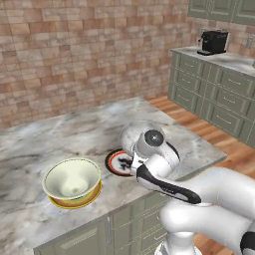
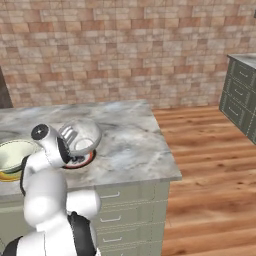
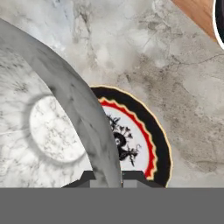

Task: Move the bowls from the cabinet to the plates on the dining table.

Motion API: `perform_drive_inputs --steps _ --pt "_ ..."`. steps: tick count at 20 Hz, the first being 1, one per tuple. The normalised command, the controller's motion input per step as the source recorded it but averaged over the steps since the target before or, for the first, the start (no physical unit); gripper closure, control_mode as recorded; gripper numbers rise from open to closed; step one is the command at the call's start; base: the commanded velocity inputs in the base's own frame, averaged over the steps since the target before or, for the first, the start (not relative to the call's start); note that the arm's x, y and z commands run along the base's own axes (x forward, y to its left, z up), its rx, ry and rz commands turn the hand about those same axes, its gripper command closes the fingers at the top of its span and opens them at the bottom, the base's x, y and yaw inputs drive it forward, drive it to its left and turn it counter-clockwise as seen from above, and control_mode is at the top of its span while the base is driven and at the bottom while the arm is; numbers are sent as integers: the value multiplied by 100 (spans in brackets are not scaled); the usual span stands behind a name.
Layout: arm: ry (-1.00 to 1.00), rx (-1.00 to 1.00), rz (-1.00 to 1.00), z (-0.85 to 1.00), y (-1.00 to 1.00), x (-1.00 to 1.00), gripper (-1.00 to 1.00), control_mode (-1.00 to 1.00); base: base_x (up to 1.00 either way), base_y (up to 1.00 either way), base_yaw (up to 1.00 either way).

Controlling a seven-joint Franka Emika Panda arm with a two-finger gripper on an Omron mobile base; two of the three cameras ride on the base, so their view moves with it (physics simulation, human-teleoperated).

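Bowls first, left to right. Cream bowl (image 1: 71, 180) sits on the orange-rimmed plate (image 1: 74, 202) near the front edge of the table (image 1: 45, 134), so that half of the job looks done. It is glossy, deep, with a flaring rim and a pale greenish inside.

Just right of it, the grey bowl (image 3: 52, 127) hangs in the gripper (image 3: 111, 176) over the dark plate (image 3: 142, 135). The jaws are pressed together on the bowl's wall at the rim, one finger inside and one outside, as the hand view shows. Whether the bowl's foot touches the plate yet I cannot tell; in the left base view it seems tilted, with the plate's near edge (image 1: 115, 163) showing beside it. That plate has a black border, a red scalloped ring and a white middle with a dark figure.

Grey bowl is mottled, stone-like, with a thick wall and a paler round floor. I judge it stiff, fairly heavy for its size and brittle, with a smooth surface that could slide in a thin rim pinch. The rim is the only sensible hold; held at one side, it will want to swing, so it should be lowered level and released only once seated. The cream one would chip just as easily.

Farther right, a black coffee machine (image 1: 214, 42) stands on the far counter.
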Motion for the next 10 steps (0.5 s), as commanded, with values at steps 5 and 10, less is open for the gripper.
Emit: perform_drive_inputs --steps 5,10 --pt "1 -9 5 -42 12 7 100 -100 0 0 0" --pt "0 0 6 -22 0 0 100 -100 0 0 0"
